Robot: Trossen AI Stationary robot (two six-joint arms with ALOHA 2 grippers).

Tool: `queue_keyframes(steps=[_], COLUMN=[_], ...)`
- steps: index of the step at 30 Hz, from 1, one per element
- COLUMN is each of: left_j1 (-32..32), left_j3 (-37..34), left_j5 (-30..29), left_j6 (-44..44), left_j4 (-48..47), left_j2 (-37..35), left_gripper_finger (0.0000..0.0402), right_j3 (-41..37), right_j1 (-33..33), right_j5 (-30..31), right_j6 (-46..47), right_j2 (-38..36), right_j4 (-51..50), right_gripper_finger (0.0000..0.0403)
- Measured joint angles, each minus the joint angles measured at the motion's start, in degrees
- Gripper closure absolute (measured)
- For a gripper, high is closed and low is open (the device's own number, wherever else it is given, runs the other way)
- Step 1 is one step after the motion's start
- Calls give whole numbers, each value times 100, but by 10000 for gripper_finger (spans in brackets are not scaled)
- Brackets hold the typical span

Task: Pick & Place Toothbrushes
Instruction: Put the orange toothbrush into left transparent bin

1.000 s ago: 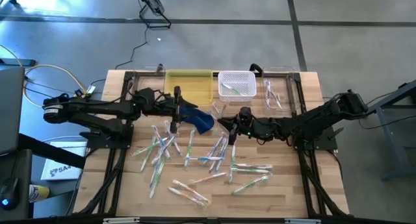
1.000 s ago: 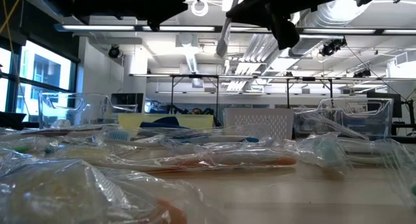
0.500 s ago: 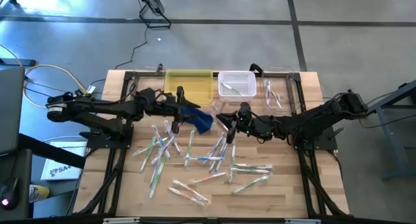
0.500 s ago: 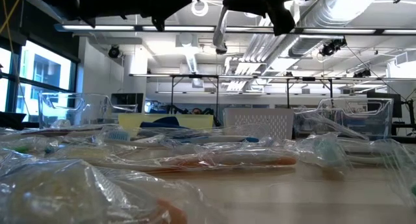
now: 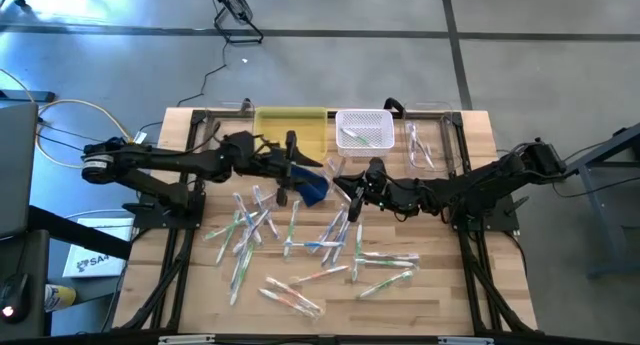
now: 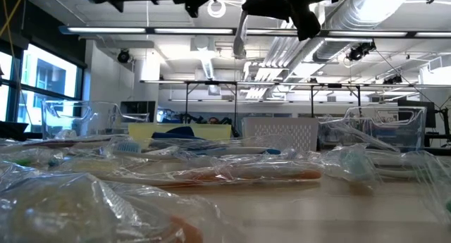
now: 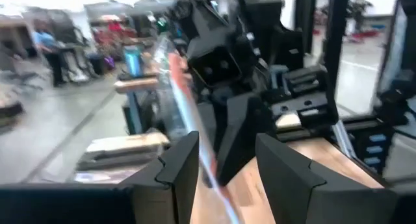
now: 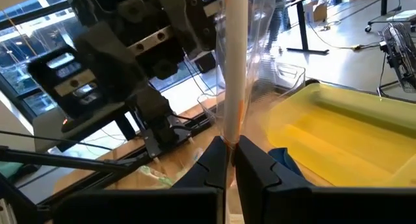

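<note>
Your left gripper (image 5: 291, 170) hangs open-fingered over the dark blue pouch (image 5: 308, 183), holding nothing, its fingertips aimed at the wrapped toothbrush (image 8: 233, 62) that your right gripper (image 5: 350, 193) pinches around its middle and holds upright above mid-table. The danger, by the look of it: the two grippers are very close, and a careless reach could knock them together or twist the thin stick out of that narrow grip, dropping it back among the loose toothbrushes (image 5: 300, 245) scattered across the wooden table (image 5: 480, 285). Slippery clear wrapping adds to that risk. Toward the far edge sit a yellow tray (image 5: 290, 127) and a white basket (image 5: 364, 128) already holding one brush. Beyond, a workshop hall under strip lights.
</note>
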Motion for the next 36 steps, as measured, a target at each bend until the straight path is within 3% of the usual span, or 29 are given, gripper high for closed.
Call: queue_keyframes(steps=[9, 24, 36], left_j1=[0, 2, 0], left_j3=[535, 555, 555], left_j5=[371, 172, 227], left_j6=[-128, -522, -629], left_j4=[-66, -444, -405], left_j2=[565, 563, 563], left_gripper_finger=[254, 254, 254], right_j3=[-2, -4, -4], right_j1=[0, 322, 319], right_j5=[13, 10, 130], right_j6=[-10, -704, -717], right_j2=[3, 4, 4], right_j4=[-409, -197, -199], right_gripper_finger=[397, 397, 397])
